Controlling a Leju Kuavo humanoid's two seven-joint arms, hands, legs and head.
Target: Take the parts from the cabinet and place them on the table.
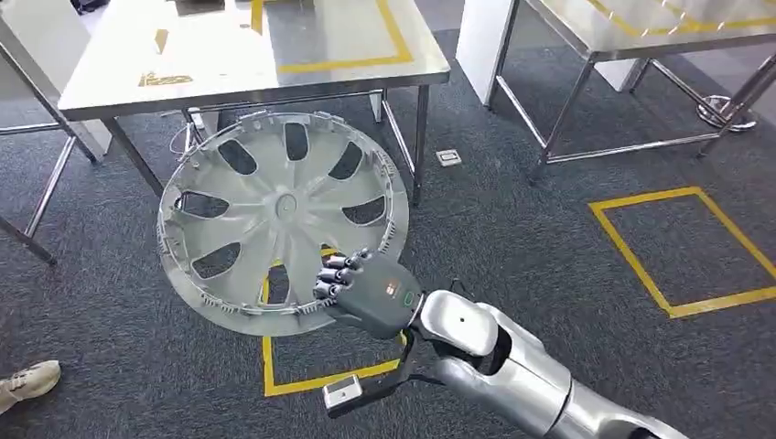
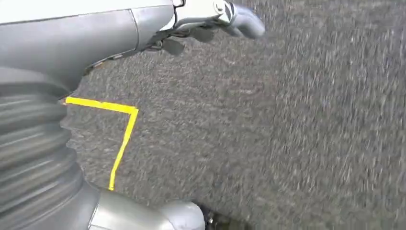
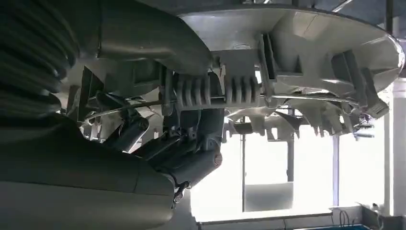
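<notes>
Head view: right hand [image 1: 352, 285] grips silver wheel cover [image 1: 274, 206] by its rim above carpet [image 1: 512, 238] near steel table [image 1: 229, 55]; left hand [image 2: 225, 19] blurred, grip unclear.

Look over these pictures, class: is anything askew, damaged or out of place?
Nothing looks damaged. The round silver plastic wheel cover is tilted, gripped at its lower rim by the right robot hand above the grey carpet, not yet on the steel table.

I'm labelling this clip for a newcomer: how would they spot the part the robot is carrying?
Find the steel table at upper left; just in front of it, above the grey carpet, the right hand grips the rim of a silver hubcap. It is the only round, spoked disc with dark oval cut-outs.
</notes>
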